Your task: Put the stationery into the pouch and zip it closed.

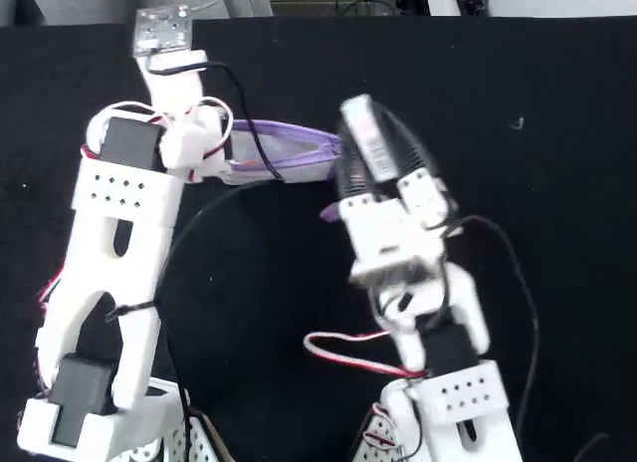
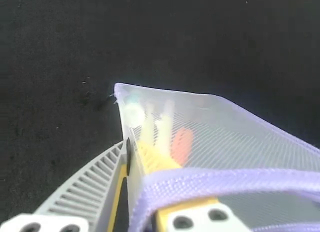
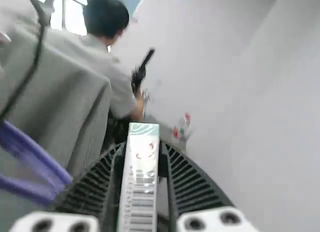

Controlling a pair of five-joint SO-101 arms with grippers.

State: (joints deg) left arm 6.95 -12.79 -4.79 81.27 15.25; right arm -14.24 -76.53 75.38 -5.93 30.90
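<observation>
Stationery packing on a black table (image 1: 557, 183), seen from above and from both wrists. The left gripper (image 1: 214, 148) has its jaws pinched on one end of a mesh pouch (image 1: 289, 153) with purple trim, holding it edge-up between the two arms. Whether the pouch's lower edge touches the table cannot be told. From the left wrist, the pouch's netting already shows an orange marker (image 2: 181, 144), a yellow item (image 2: 155, 157) and some pale pens (image 2: 150, 117) lying together inside.

The right gripper (image 1: 373, 148) sits just beside the pouch's far end. Its dark jaws are clamped on a white barcoded block (image 1: 360, 128), probably an eraser, which sticks out past the fingertips. In the right wrist view the block (image 3: 140, 192) points up toward the room, with the pouch's purple trim off to one side.

The step in hand looks like loading the last piece; the zipping is not yet begun. In the high view the two purple edges seem slightly parted, so the mouth appears open. The next move likely calls for tipping the block down toward that narrow gap and letting go only once it is inside, while the left jaws hold the pouch steady.
</observation>
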